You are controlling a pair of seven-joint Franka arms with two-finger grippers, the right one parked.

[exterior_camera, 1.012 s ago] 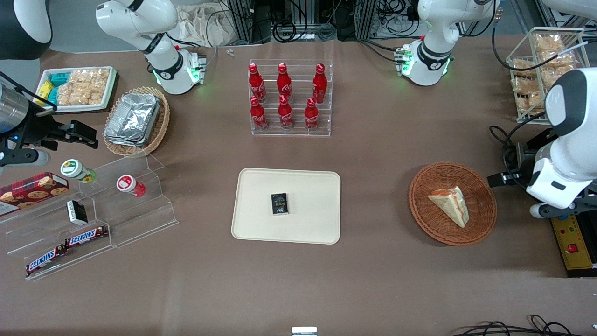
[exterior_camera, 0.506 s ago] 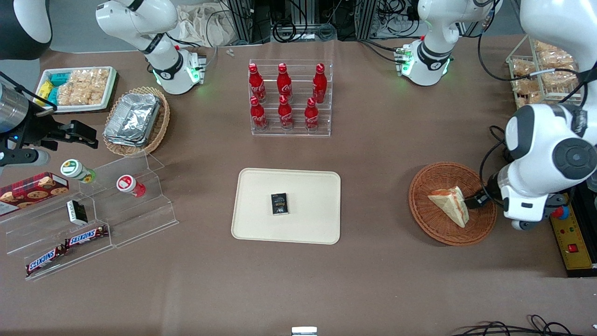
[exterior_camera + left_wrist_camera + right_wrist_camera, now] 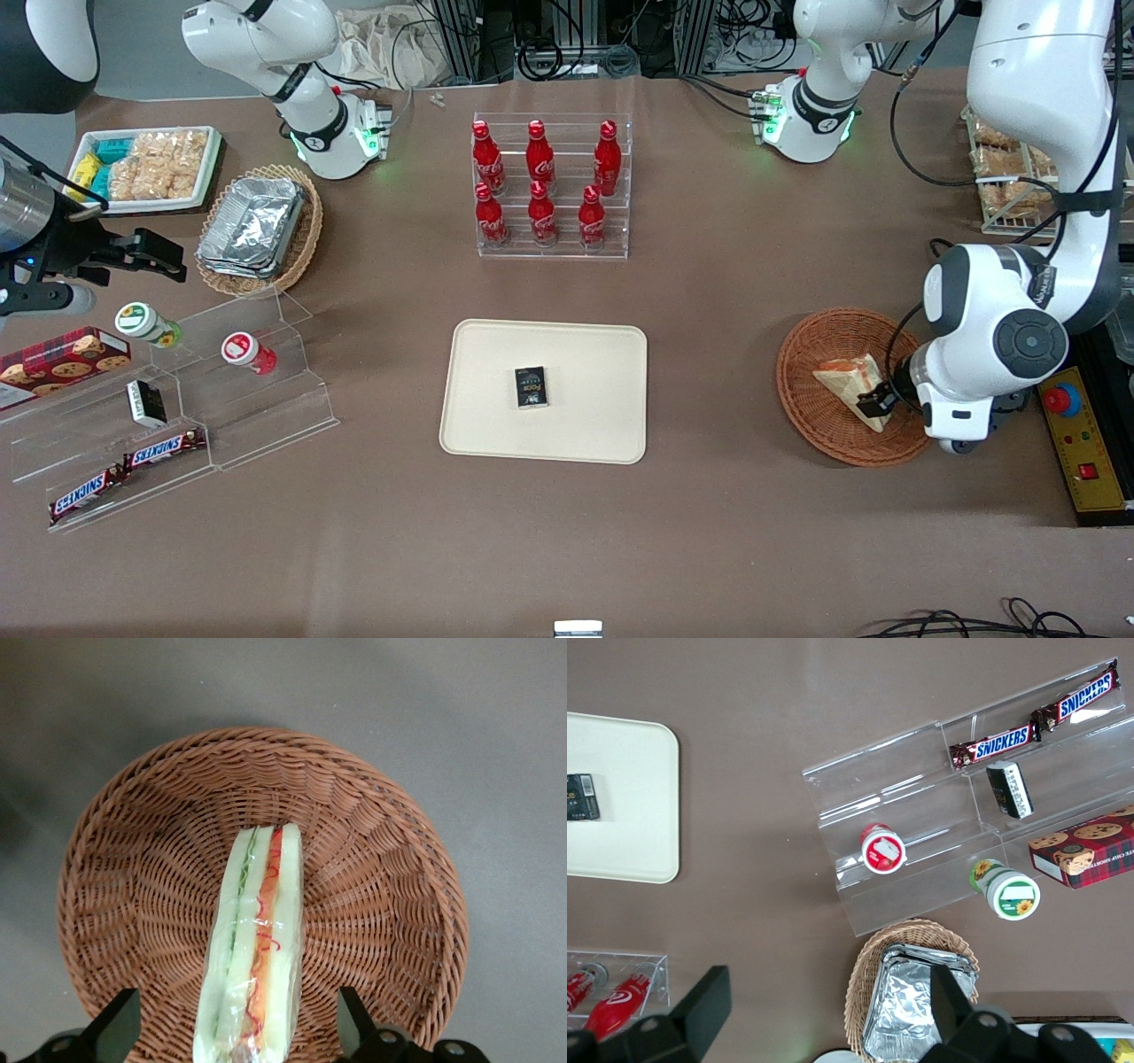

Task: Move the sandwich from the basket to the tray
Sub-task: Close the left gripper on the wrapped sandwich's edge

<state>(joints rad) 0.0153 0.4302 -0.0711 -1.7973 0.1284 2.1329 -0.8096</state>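
Note:
The sandwich (image 3: 847, 384) is a wrapped pale wedge with an orange filling edge and lies in the round reddish-brown basket (image 3: 819, 421) toward the working arm's end of the table. In the left wrist view the sandwich (image 3: 252, 948) lies in the basket (image 3: 381, 904) with its filling edge up. My left gripper (image 3: 879, 400) hangs low over the sandwich's end. It is open (image 3: 237, 1028), its fingers still above the sandwich, apart from it. The cream tray (image 3: 585, 425) lies mid-table.
A small black box (image 3: 531, 387) lies on the tray. A clear rack of red bottles (image 3: 549, 188) stands farther from the front camera than the tray. A yellow control box (image 3: 1085, 461) lies beside the basket. A wire rack of snack bags (image 3: 1001, 168) stands at the working arm's end.
My left arm has swung in from the table's end and come down over the basket. The gripper now hangs above the sandwich's end. The sandwich has not moved.

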